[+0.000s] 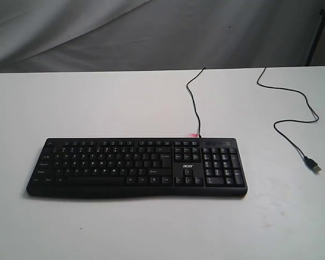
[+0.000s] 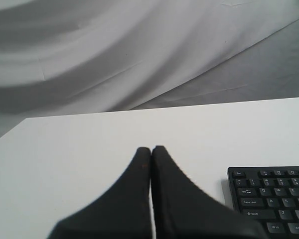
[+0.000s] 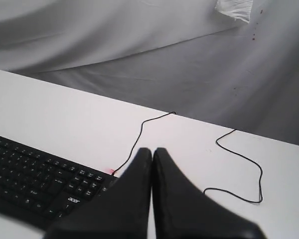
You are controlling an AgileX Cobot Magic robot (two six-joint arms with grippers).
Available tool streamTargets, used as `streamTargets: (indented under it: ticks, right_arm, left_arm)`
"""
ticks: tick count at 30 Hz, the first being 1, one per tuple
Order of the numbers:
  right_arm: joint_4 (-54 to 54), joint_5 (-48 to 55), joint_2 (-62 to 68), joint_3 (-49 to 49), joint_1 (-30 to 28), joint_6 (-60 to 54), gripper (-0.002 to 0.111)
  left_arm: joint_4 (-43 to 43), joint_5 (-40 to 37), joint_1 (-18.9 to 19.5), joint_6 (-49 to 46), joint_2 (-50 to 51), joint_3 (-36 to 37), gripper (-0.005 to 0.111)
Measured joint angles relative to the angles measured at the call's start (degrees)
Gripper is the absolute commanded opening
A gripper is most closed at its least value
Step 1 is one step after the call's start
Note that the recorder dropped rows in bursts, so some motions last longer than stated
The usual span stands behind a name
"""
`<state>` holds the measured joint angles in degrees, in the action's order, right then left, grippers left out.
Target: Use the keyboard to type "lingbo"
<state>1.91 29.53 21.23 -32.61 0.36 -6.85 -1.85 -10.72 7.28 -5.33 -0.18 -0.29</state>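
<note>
A wide black keyboard (image 1: pixel 135 167) with white legends and an acer logo lies flat near the front of the white table (image 1: pixel 97 103). Neither arm shows in the exterior view. In the left wrist view my left gripper (image 2: pixel 151 149) is shut with nothing in it, held above bare table beside the keyboard's (image 2: pixel 271 201) Esc and Tab corner. In the right wrist view my right gripper (image 3: pixel 152 151) is also shut and empty, above the number-pad end of the keyboard (image 3: pixel 35 181), whose far corner it hides.
The keyboard's thin black cable (image 1: pixel 194 97) runs from its back edge to the table's far edge, then loops back to a loose USB plug (image 1: pixel 313 164) at the right. Grey cloth (image 1: pixel 151 32) hangs behind the table.
</note>
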Motion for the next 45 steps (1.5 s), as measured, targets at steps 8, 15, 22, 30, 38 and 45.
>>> streamTargets:
  ticks: [8,15,22,30,38,45]
  right_arm:
    - [1.54,-0.02,12.90,-5.03,0.00,1.31,0.000]
    - [7.46,2.08,21.63,-5.03,2.11,0.16,0.000]
    - [11.72,-1.14,33.53,-8.07,13.19,-11.53,0.000]
    - [13.87,-3.10,51.92,-22.84,21.04,-18.11,0.000]
    - [13.52,-5.51,61.10,-25.07,27.13,-17.31,0.000]
    - [13.89,-11.80,65.55,-25.07,31.02,-16.72,0.000]
  left_arm:
    - [0.00,0.00,0.00,0.00,0.00,0.00,0.001]
    - [0.00,0.00,0.00,0.00,0.00,0.00,0.001]
    - [0.00,0.00,0.00,0.00,0.00,0.00,0.001]
    - [0.00,0.00,0.00,0.00,0.00,0.00,0.001]
    - [0.00,0.00,0.00,0.00,0.00,0.00,0.001]
    - [0.00,0.00,0.00,0.00,0.00,0.00,0.001]
